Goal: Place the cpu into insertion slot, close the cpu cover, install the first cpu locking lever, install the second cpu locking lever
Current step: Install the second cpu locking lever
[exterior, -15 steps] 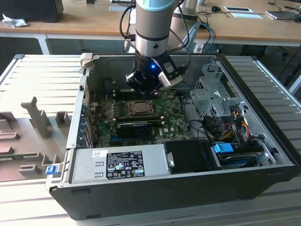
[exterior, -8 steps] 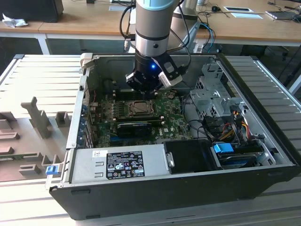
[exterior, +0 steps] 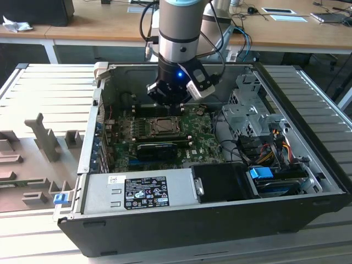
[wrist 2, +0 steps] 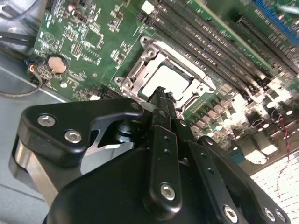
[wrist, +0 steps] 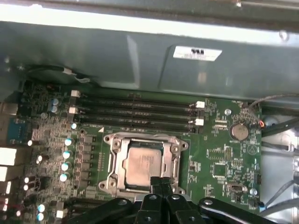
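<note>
The cpu [wrist: 145,163] lies flat in the insertion slot [wrist: 108,181] on the green board, its silvery top showing. The cpu cover [wrist: 113,161] lies down around it as a silver frame. My gripper [wrist: 162,183] hangs just above the edge of the socket, its two black fingers pressed together with nothing visible between them. In the second wrist view the gripper [wrist 2: 161,95] tip sits over the rim of the cover [wrist 2: 140,65], next to the cpu [wrist 2: 170,81]. In the exterior view the gripper [exterior: 177,107] is inside the open computer case, right behind the cpu [exterior: 165,126].
Long black memory slots [wrist: 135,112] run beside the socket, and a coin cell [wrist: 239,131] lies nearby. A black expansion card [exterior: 157,149], the power supply [exterior: 143,190], a drive cage [exterior: 247,110] and cables [exterior: 269,148] fill the case. The case walls [exterior: 96,121] enclose everything.
</note>
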Robot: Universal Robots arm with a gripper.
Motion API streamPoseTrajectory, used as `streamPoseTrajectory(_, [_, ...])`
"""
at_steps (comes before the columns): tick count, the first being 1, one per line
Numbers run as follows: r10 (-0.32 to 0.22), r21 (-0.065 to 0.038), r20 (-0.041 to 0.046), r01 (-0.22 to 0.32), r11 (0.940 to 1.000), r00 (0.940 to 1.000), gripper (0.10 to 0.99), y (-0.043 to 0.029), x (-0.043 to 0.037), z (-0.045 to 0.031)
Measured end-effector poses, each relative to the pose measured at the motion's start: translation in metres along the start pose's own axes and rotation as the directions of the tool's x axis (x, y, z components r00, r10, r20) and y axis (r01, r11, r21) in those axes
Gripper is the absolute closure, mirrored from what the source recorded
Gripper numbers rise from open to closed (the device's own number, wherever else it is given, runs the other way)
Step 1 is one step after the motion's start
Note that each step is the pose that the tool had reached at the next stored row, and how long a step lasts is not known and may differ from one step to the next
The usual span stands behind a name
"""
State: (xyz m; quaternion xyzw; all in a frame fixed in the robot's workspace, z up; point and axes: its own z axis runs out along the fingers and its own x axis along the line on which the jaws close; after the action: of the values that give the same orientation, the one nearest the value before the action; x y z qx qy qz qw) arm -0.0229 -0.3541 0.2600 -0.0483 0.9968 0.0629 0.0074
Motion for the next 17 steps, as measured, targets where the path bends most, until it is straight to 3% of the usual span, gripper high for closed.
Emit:
streamPoseTrajectory(2, [0.0, -0.005, 0.0005, 0.0, 1.0, 1.0, 0.98, -0.0091, 0.0008, -0.0002])
streamPoseTrajectory(3, [0.0, -0.017, 0.001, 0.0, 0.9998, 1.0, 0.98, -0.0122, 0.0012, 0.0])
streamPoseTrajectory(5, [0.0, -0.028, 0.0019, 0.0, 0.9996, 1.0, 0.98, -0.0159, 0.0016, 0.0014])
streamPoseTrajectory(10, [-0.014, -0.03, -0.0006, 0.014, 0.9994, 0.9999, 0.98, -0.0257, 0.0034, 0.0126])
streamPoseTrajectory(17, [-0.015, -0.03, -0.0007, 0.015, 0.9994, 0.9999, 0.98, -0.0318, 0.0123, 0.0149])
